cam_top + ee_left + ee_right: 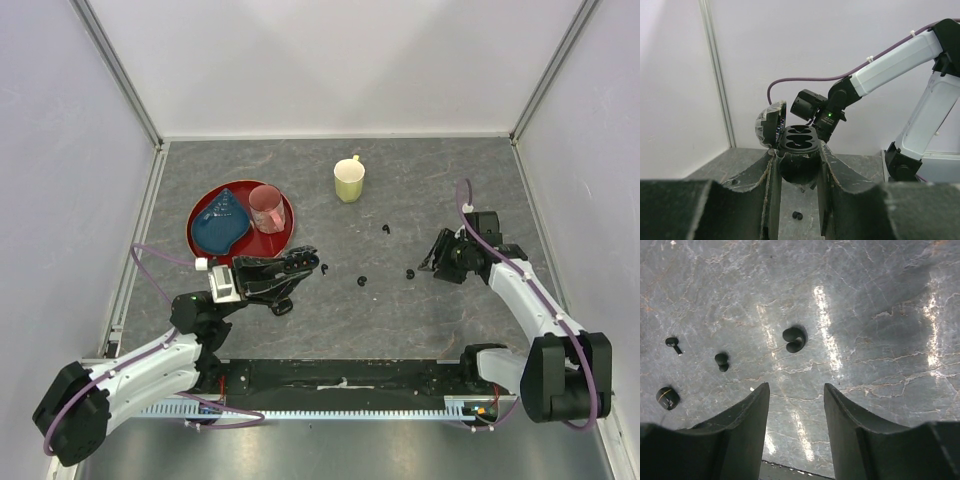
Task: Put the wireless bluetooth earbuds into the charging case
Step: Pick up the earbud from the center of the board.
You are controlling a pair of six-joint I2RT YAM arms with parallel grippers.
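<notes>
My left gripper (300,265) is shut on the black charging case (306,257) and holds it above the table. In the left wrist view the case (799,142) sits between the fingertips, lid (769,125) open to the left, its slots dark and facing up. Small black earbuds lie on the grey table (386,229), (361,281), (410,273), and one beside the case (324,268). My right gripper (432,262) is open and empty, just right of the nearest earbud (794,338). Other earbuds (722,361), (673,343), (667,397) lie further left. One earbud (797,215) lies just right of the left gripper (797,155).
A red plate (282,243) with a blue dish (220,225) and a pink cup (266,207) stands at the back left, close behind the left gripper. A yellow mug (349,180) stands at the back centre. White walls enclose the table.
</notes>
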